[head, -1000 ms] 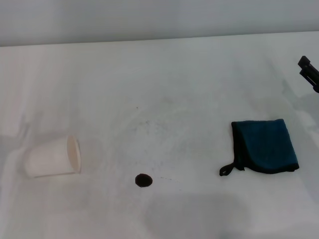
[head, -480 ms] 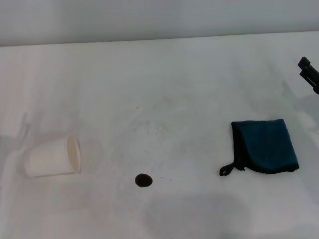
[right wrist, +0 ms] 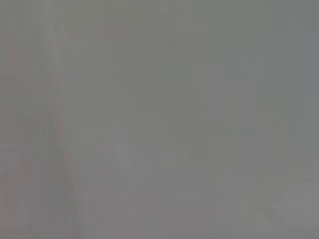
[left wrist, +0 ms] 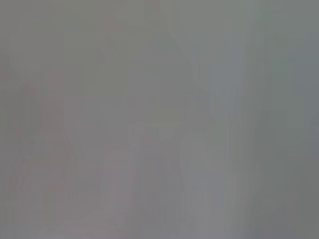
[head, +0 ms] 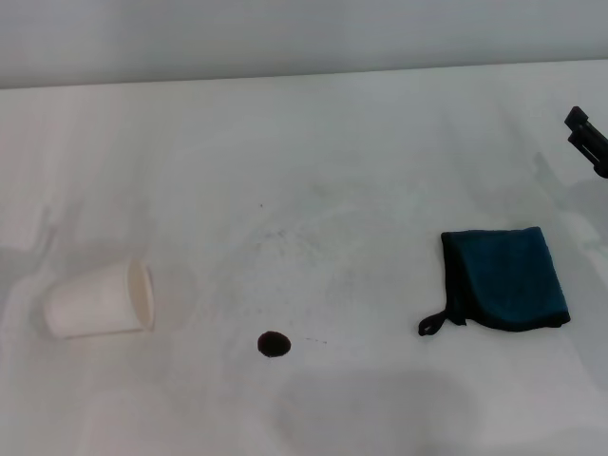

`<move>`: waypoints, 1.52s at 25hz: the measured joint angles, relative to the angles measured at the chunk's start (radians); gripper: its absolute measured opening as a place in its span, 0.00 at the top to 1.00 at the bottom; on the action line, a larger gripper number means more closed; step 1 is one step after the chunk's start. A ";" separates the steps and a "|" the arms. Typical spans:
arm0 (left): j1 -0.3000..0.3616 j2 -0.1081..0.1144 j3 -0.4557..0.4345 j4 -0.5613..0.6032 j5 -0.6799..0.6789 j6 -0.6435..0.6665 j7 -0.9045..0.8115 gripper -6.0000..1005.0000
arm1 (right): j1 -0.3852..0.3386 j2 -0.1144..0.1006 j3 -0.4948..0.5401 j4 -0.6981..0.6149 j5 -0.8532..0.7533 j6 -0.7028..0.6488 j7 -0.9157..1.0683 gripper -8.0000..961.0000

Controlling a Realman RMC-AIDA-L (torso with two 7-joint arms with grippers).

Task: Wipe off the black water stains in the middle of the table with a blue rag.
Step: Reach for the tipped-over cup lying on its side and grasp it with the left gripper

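The black water stain (head: 274,344) is one small round blot on the white table (head: 313,152), near the front middle, with faint specks beside it. The blue rag (head: 508,277) lies folded flat to the right of it, its black loop (head: 429,326) pointing toward the stain. Only the black tip of my right gripper (head: 587,138) shows, at the right edge, above the table and behind the rag, apart from it. My left gripper is out of view. Both wrist views show only plain grey.
A white paper cup (head: 98,300) lies on its side at the left, its mouth facing the stain. Faint grey smudges (head: 304,237) mark the table's middle. The table's far edge meets a grey wall (head: 304,38).
The paper cup has stayed where it was. The rag, the stain and the right gripper have stayed where they were.
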 joint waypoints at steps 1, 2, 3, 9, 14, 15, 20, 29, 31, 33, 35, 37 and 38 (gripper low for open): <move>-0.004 0.000 0.000 -0.006 0.001 -0.001 -0.006 0.12 | 0.000 0.000 0.000 0.000 0.000 -0.001 0.000 0.14; -0.008 0.000 0.000 -0.012 0.001 -0.003 -0.010 0.12 | 0.001 0.000 0.000 0.000 0.000 -0.001 0.000 0.14; -0.012 0.000 0.000 -0.017 0.002 -0.005 -0.013 0.12 | 0.001 0.000 0.000 0.000 0.000 -0.001 0.000 0.14; -0.035 0.000 0.002 -0.045 0.031 -0.032 -0.047 0.12 | 0.000 0.000 0.000 0.001 0.000 -0.004 -0.001 0.14; -0.049 -0.001 0.002 -0.078 0.062 -0.041 -0.090 0.12 | 0.000 0.000 0.000 0.002 0.000 -0.007 -0.003 0.14; -0.051 -0.001 0.002 -0.082 0.067 -0.041 -0.094 0.12 | 0.000 0.000 0.000 0.003 0.000 -0.007 -0.003 0.14; -0.073 0.000 0.002 -0.143 0.093 -0.041 -0.146 0.12 | -0.003 0.000 0.000 0.003 0.000 -0.007 -0.004 0.14; -0.147 -0.002 0.002 -0.326 0.183 -0.053 -0.311 0.12 | -0.002 0.000 0.000 0.000 0.000 -0.007 -0.004 0.14; -0.170 -0.002 0.016 -0.382 0.206 -0.054 -0.367 0.12 | -0.001 0.000 0.000 0.000 0.000 -0.007 -0.004 0.14; -0.186 -0.002 0.043 -0.422 0.214 -0.054 -0.411 0.12 | 0.000 0.000 0.000 -0.001 0.000 -0.006 -0.004 0.14; -0.203 -0.002 0.087 -0.473 0.218 -0.054 -0.475 0.12 | 0.001 0.000 0.000 -0.003 0.000 -0.006 -0.004 0.14; -0.221 -0.002 0.109 -0.521 0.230 -0.050 -0.530 0.12 | 0.002 0.000 0.000 -0.003 0.000 -0.006 -0.004 0.14; -0.232 -0.002 0.112 -0.551 0.241 -0.042 -0.555 0.12 | 0.003 0.000 0.000 -0.003 0.000 -0.006 -0.004 0.14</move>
